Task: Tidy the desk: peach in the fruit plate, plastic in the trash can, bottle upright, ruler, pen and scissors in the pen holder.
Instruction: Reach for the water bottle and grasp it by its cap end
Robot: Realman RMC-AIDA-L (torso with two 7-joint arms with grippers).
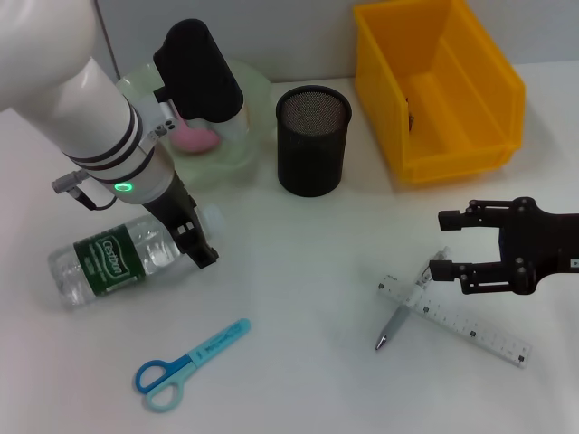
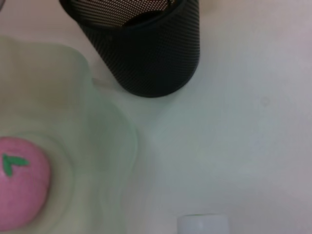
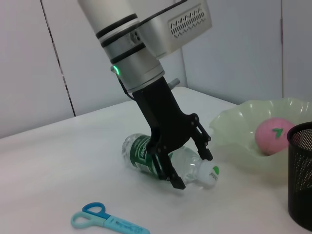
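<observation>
You have open counter (image 1: 298, 271) between the bottle (image 1: 122, 258) and ruler (image 1: 457, 321); the pen holder (image 1: 312, 140) and yellow bin (image 1: 439, 86) block the back.

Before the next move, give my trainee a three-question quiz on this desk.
1. True or false: the bottle stands upright.
2. Where is the peach? A. in the yellow bin B. in the fruit plate C. beside the scissors
3. Which gripper straddles the bottle near its cap end?

Key
1. False: it lies on its side.
2. B.
3. The left gripper, open; the right gripper is open over the pen and ruler.
</observation>
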